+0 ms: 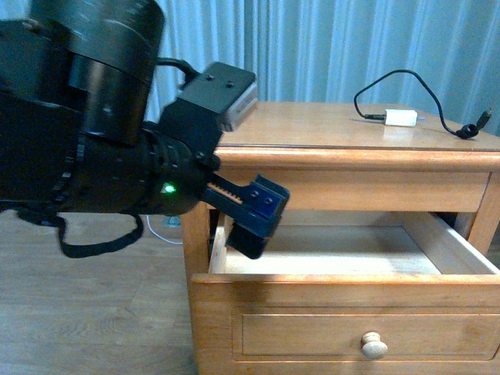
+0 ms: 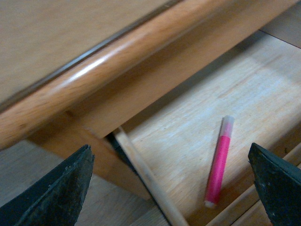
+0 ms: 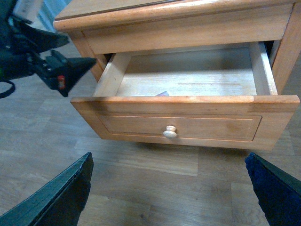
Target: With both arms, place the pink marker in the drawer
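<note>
The drawer (image 1: 344,283) is pulled out of the nightstand, its round knob (image 1: 374,344) facing me. On its pale floor (image 2: 188,122), close to the front wall, lies the pink marker (image 2: 218,162), free of any grip. My left gripper (image 2: 169,155) hovers open above the drawer's left side (image 1: 258,215), its fingers well apart on either side of the marker. In the front view the drawer front hides the marker. My right gripper (image 3: 169,181) is open over the floor in front of the drawer (image 3: 188,99), holding nothing.
A white adapter (image 1: 401,118) with a black cable (image 1: 437,109) lies on the nightstand top (image 1: 328,125). Blue curtains hang behind. Wooden floor (image 3: 141,188) lies in front of the nightstand. The left arm's bulky housing (image 1: 78,141) fills the left of the front view.
</note>
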`<act>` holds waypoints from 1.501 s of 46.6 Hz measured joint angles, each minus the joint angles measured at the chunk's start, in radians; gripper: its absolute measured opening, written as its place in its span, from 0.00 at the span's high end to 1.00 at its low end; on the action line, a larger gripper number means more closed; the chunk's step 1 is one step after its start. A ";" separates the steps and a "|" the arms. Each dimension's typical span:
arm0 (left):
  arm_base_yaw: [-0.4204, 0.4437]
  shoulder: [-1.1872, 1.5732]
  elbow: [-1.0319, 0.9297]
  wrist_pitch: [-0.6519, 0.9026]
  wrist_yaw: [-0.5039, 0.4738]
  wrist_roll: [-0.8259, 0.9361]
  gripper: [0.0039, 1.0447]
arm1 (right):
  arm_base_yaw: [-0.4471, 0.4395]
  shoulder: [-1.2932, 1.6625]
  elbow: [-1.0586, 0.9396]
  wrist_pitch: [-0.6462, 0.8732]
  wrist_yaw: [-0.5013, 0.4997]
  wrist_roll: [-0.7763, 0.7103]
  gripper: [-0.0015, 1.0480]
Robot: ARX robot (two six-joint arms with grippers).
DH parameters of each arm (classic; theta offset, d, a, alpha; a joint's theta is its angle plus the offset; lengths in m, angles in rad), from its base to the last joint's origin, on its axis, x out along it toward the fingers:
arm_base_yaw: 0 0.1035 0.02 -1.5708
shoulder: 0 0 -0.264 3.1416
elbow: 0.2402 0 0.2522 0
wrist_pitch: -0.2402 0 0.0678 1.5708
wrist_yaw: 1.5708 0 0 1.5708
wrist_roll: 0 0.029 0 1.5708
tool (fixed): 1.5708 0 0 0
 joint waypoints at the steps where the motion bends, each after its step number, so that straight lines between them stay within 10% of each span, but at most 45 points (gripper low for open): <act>1: 0.006 -0.024 -0.019 0.008 -0.004 -0.009 0.06 | 0.000 0.000 0.000 0.000 0.000 0.000 0.08; 13: 0.114 -0.473 -0.333 0.039 -0.049 -0.099 0.06 | 0.000 0.000 0.000 0.000 0.000 0.000 0.08; 32: 0.373 -1.374 -0.728 -0.368 0.010 -0.238 0.06 | 0.000 0.000 0.000 0.000 0.000 0.000 0.08; 41: 0.389 -1.408 -0.752 -0.380 -0.001 -0.246 0.06 | 0.000 0.000 0.000 0.000 0.000 0.000 0.08; 63: 0.415 -1.630 -0.893 -0.399 -0.002 -0.289 0.95 | 0.000 0.000 0.000 0.000 0.000 0.000 0.08; 70: 0.415 -1.648 -0.918 -0.398 -0.001 -0.293 0.96 | 0.000 0.000 0.000 0.000 0.000 0.000 0.08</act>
